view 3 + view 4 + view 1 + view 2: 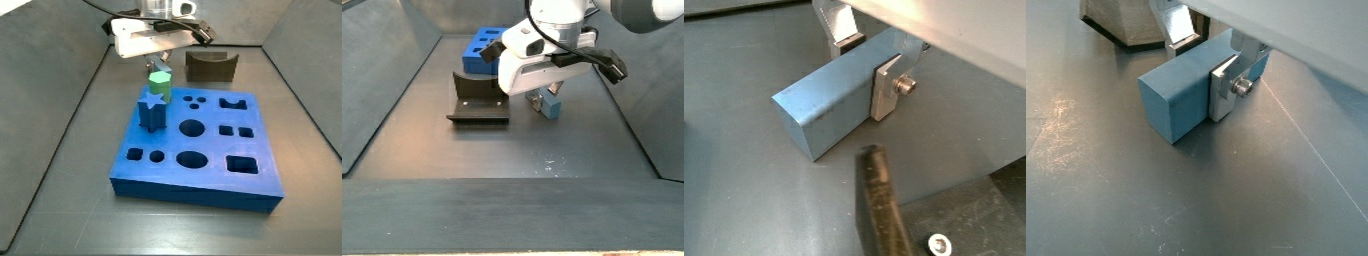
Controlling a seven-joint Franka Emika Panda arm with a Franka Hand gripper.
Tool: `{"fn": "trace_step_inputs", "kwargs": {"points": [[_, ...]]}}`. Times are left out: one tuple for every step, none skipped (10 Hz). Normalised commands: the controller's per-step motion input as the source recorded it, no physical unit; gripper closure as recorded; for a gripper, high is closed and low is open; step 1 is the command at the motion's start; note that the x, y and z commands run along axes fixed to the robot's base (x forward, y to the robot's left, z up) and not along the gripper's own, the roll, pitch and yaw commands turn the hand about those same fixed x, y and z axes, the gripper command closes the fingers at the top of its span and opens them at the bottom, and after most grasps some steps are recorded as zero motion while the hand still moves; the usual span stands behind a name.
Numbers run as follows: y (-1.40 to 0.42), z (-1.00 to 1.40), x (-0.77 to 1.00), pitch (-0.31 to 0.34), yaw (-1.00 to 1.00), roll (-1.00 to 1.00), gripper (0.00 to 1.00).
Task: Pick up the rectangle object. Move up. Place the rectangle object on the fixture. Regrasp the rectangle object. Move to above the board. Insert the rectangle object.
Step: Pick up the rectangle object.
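While the gripper [1208, 62] fingers clamp the rectangle object [1184, 92] low over the floor — fixture [478, 103] beside | board [201, 145] beyond.

The rectangle object [1176, 95] is plain pale grey-blue, clamped between the silver, dark-padded fingers [1223, 87] of the white gripper [547, 97]. The board [201, 145] is bright blue with dark cutouts, carrying a green peg [160, 80] and a dark blue star peg [151, 110]. The fixture [480, 100] is dark brown; the floor [1106, 190] is dull grey.
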Motion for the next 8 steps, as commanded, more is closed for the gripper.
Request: {"fn": "trace_step_inputs", "kwargs": {"points": [[0.0,0.0,0.0,0.0,0.0,0.0,1.0],[0.0,0.0,0.0,0.0,0.0,0.0,1.0],[0.0,0.0,0.0,0.0,0.0,0.0,1.0],[0.0,0.0,0.0,0.0,0.0,0.0,1.0],[0.0,0.0,0.0,0.0,0.0,0.0,1.0],[0.0,0.0,0.0,0.0,0.0,0.0,1.0],[0.0,0.0,0.0,0.0,0.0,0.0,1.0],[0.0,0.0,0.0,0.0,0.0,0.0,1.0]]}}
